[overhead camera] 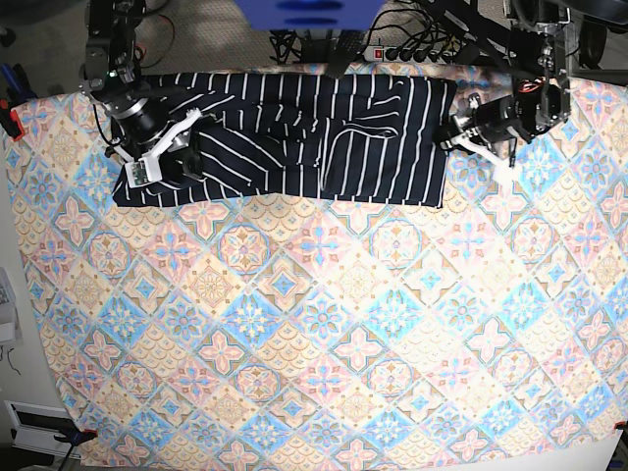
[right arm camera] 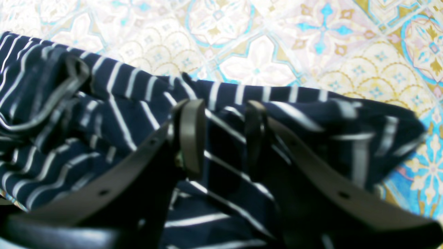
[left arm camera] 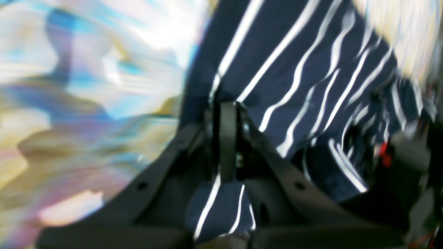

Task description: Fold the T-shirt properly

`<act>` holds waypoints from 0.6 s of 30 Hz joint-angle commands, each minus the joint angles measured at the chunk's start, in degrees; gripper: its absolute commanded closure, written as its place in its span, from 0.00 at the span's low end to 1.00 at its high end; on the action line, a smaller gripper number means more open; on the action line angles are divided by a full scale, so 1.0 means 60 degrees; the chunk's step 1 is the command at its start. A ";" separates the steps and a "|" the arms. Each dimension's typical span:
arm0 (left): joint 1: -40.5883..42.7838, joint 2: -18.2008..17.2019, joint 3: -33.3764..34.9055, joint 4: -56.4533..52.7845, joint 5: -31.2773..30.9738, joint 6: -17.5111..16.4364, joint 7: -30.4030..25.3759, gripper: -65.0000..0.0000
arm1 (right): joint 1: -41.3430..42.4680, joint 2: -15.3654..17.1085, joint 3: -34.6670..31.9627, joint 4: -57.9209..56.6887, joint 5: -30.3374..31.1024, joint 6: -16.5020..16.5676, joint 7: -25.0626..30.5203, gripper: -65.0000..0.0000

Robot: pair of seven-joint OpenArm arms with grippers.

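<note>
1. While the T-shirt (overhead camera: pixel 294 137) lies spread along the far edge of the worktop (overhead camera: pixel 324 334), folding looks barely begun.
2. Left hand (left arm camera: pixel 226 138) is clamped on a shirt edge; right hand (right arm camera: pixel 221 138) stands parted over fabric.
3. Patterned tablecloth (overhead camera: pixel 392 373) covers everything; cables (overhead camera: pixel 412 44) trail behind.

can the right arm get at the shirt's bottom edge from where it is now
Probably yes: the right gripper hangs open directly over the T-shirt near that end, fingers apart above the fabric, and nothing lies between them and the cloth.
</note>
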 commanded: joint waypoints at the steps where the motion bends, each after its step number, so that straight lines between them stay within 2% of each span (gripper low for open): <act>1: -0.0003 -0.0212 -0.0444 0.0132 0.0027 0.0031 -0.0120 1.00 | -0.0025 0.0044 0.0114 0.0204 0.0114 0.0051 0.0225 0.71; 5: 0.0144 -0.0432 -0.1338 0.0132 0.0027 0.0031 -0.0106 1.00 | -0.0332 0.0044 0.0465 0.0219 0.0114 0.0051 0.0166 0.70; 10: 0.0232 -0.0652 -0.1382 0.0146 -0.0002 0.0017 -0.0106 1.00 | -0.0406 0.0044 0.0539 0.0292 0.0099 0.0036 -0.0009 0.64; 14: 0.0202 -0.0534 -0.1089 0.0146 -0.0002 0.0017 -0.0106 1.00 | -0.0332 0.0000 0.1315 0.0248 0.0114 0.0036 -0.0522 0.55; 18: 0.0173 -0.0344 -0.0151 0.0146 -0.0002 0.0017 -0.0106 1.00 | -0.0332 0.0000 0.1535 0.0248 0.0129 0.0036 -0.0522 0.56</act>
